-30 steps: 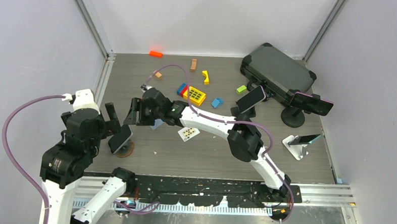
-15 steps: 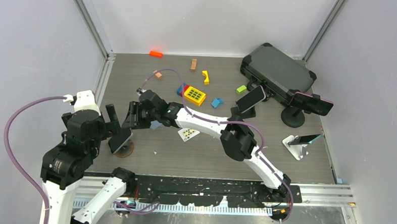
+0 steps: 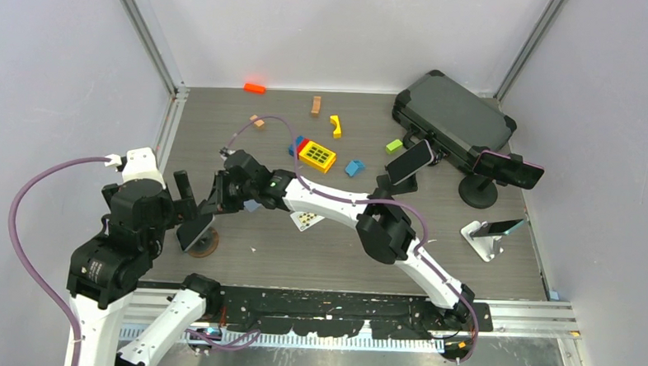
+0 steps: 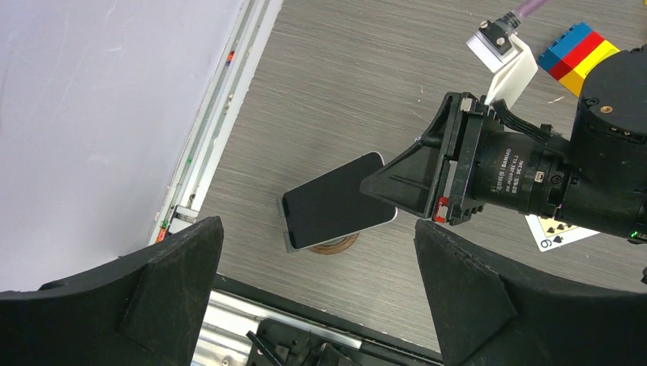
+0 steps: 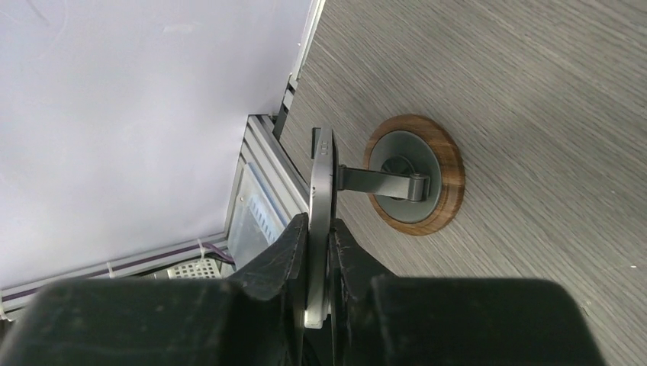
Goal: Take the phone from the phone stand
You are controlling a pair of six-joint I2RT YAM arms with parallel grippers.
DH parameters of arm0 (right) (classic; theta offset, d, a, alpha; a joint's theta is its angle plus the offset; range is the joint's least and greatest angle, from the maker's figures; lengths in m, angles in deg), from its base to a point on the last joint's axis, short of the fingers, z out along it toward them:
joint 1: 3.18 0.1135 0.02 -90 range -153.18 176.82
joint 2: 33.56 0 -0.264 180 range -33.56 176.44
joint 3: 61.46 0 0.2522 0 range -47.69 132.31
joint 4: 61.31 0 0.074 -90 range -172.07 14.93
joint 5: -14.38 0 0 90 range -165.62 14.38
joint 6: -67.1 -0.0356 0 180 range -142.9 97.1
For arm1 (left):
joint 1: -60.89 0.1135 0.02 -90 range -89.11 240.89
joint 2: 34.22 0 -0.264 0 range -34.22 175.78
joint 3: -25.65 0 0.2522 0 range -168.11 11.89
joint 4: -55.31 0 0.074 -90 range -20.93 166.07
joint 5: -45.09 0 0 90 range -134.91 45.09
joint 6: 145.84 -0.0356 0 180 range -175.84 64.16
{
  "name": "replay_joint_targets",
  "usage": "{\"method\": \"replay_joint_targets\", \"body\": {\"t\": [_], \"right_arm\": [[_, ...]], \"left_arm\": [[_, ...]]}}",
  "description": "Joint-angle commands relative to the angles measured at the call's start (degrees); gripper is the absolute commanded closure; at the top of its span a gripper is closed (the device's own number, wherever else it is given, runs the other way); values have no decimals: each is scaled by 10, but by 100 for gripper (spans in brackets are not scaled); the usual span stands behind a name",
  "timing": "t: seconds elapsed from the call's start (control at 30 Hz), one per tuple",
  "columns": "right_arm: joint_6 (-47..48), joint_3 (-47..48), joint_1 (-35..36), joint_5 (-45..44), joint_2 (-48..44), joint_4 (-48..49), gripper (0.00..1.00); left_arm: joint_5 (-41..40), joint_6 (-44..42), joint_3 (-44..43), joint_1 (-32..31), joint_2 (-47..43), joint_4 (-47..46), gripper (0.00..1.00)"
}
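Note:
A dark phone leans on a phone stand with a round wooden base near the table's front left corner. Seen edge-on in the right wrist view, the phone rests on the grey arm of the stand. My right gripper is shut on the phone's right end, one finger on each face. In the top view that gripper reaches in from the right to the phone. My left gripper hangs above the phone, open wide, touching nothing.
Three more phones on stands sit at the right, beside a black case. Coloured toy blocks and a playing card lie mid-table. The left wall and its metal rail run close to the stand.
My right gripper slid left to the phone and its fingers closed onto the phone's end. The left arm stayed in place with its fingers open.

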Motion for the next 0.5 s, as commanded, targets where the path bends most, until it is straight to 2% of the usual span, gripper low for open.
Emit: {"method": "replay_joint_targets", "body": {"t": [0.0,0.17,0.33,0.47], "right_arm": [[-5,31,2,-2,-11,15,85],[-4,47,2,-20,-43,11,99],[-5,45,-1,-41,-81,10,100],[-24,-7,-15,-50,-134,47,100]], "left_arm": [[1,-8,0,-3,-2,-15,0],[0,-8,-6,-4,1,-12,0],[-14,-4,-31,-5,10,-4,0],[-23,3,-78,-17,20,8,0]]}}
